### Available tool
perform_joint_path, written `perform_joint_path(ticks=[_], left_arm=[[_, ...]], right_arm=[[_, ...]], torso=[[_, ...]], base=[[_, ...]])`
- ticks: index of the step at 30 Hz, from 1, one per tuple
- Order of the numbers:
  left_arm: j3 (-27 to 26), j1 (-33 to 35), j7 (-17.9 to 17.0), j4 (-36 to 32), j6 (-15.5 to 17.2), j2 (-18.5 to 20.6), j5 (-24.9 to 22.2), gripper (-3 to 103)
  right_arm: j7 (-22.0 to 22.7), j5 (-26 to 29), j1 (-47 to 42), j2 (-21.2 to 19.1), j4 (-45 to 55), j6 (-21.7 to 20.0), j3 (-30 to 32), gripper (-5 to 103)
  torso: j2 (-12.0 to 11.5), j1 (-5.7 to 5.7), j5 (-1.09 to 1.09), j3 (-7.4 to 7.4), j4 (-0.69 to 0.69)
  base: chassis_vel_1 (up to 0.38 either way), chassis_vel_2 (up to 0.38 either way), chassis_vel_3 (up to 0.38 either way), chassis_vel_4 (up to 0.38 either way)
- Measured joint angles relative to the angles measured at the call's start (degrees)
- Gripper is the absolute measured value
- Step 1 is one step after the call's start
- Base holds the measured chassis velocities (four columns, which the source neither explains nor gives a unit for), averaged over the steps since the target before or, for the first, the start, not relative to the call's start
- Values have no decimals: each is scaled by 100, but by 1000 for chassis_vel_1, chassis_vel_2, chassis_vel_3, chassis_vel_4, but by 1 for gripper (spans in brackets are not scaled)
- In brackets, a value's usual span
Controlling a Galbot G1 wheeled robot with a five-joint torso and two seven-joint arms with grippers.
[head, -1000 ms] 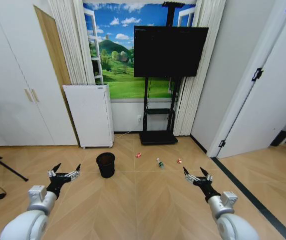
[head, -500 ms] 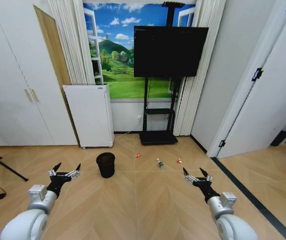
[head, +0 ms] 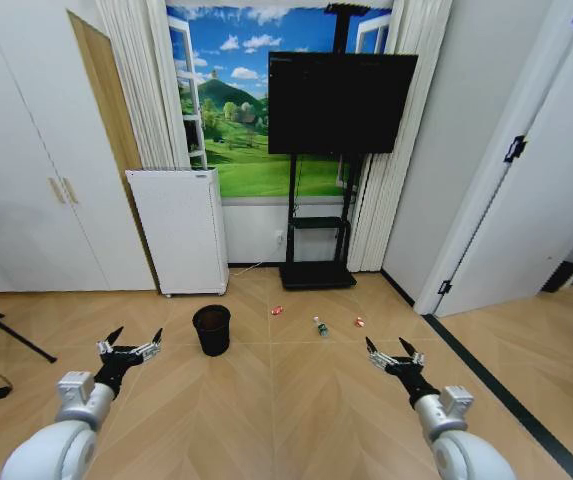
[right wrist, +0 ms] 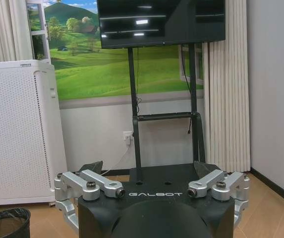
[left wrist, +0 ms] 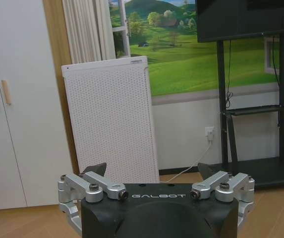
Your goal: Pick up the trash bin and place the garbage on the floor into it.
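The black trash bin (head: 212, 329) stands upright on the herringbone floor (head: 286, 400), in front of the white perforated appliance; the right wrist view catches it too, trash bin (right wrist: 6, 223). Garbage lies to its right: a red-and-white piece (head: 277, 310), a small clear bottle with a green label (head: 320, 326) and another red piece (head: 359, 322). My left gripper (head: 134, 340) hovers open, short of the bin and to its left. My right gripper (head: 392, 349) is open, short of the bottle and to its right. Both hold nothing.
A white perforated appliance (head: 179, 230) stands against the back wall by the curtains. A TV on a black stand (head: 318, 272) is behind the garbage. White cupboards line the left; a door and dark floor strip (head: 496, 385) run on the right. A tripod leg (head: 11, 335) crosses the left floor.
The right gripper has shifted very slightly lower and left in the head view. The left arm, bin and garbage have not moved.
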Motion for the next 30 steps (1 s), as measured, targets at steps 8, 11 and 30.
perform_joint_path(ticks=[8, 11, 30], left_arm=[[-36, 51, 0, -12, -42, -24, 8, 100], [-37, 51, 0, -26, -44, -21, 8, 100], [-45, 85, -13, -102, -39, -57, 29, 100]], right_arm=[[-44, -30, -25, 14, 3, 82, -7, 100], [-70, -39, -30, 17, -2, 107, -9, 100], [-147, -52, -41, 22, -112, 257, -40, 100]], torso=[[0, 0, 0, 0, 0], [0, 0, 0, 0, 0], [0, 2, 0, 1, 0]], base=[[0, 0, 0, 0], [0, 0, 0, 0], [-80, 82, 83, -84]])
